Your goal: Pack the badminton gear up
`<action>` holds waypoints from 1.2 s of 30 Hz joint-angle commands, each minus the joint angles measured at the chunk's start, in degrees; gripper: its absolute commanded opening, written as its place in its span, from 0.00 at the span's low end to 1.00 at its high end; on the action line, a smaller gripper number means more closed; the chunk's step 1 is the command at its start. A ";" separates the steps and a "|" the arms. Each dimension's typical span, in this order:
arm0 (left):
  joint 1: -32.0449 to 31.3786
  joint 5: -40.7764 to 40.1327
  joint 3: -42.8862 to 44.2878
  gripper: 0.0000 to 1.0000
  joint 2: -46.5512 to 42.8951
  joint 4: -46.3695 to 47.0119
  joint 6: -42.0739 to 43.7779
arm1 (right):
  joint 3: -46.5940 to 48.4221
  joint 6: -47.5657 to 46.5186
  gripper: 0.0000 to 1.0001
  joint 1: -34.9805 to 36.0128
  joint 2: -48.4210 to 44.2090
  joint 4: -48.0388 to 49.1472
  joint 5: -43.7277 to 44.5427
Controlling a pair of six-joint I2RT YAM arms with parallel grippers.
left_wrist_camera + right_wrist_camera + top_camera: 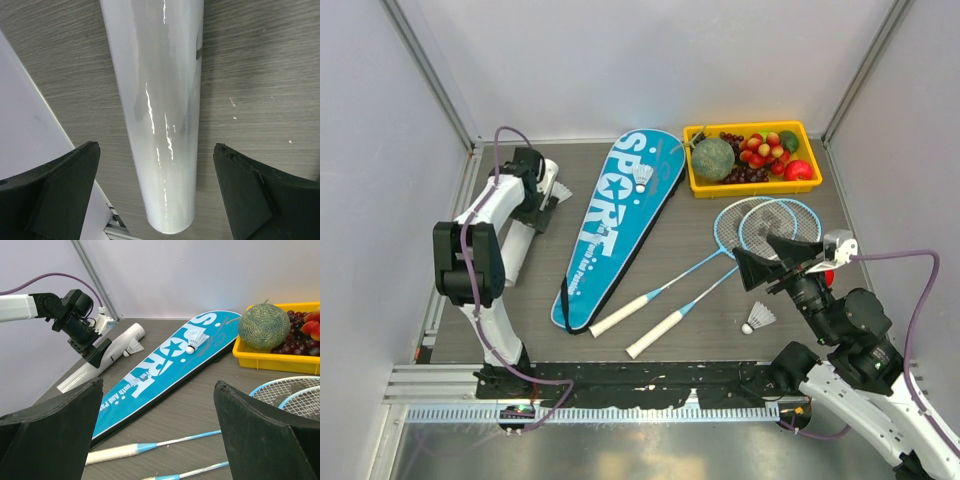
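The long white tube (514, 252) lies at the far left. My left gripper (542, 210) is open and hovers over it, jaws on either side and clear of the tube (160, 115). The blue SPORT bag (615, 225) lies closed in the middle with one shuttlecock (642, 177) on it. A second shuttlecock (561, 192) lies by the tube's far end, and a third (758, 318) at front right. Two light-blue rackets (745, 222) lie right of the bag, white handles (625, 315) toward me. My right gripper (782, 265) is open, empty, raised above the racket heads.
A yellow tray (752, 186) of fruit with a green melon (713, 158) stands at the back right, next to the bag's tip. A red round fruit (830, 276) shows just behind my right gripper. The left wall (25, 125) runs close to the tube.
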 commanded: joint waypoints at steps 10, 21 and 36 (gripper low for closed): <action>2.54 0.87 5.90 0.95 7.76 -2.74 0.48 | -1.35 -3.05 0.95 -0.10 0.19 4.16 2.06; 2.54 4.74 3.37 0.81 6.89 -5.91 -3.73 | -1.00 -2.26 0.95 -0.10 -1.83 3.46 2.77; 2.98 4.56 -0.60 0.75 4.60 -4.85 -5.32 | -0.12 -2.61 0.95 -0.10 -4.99 1.35 3.91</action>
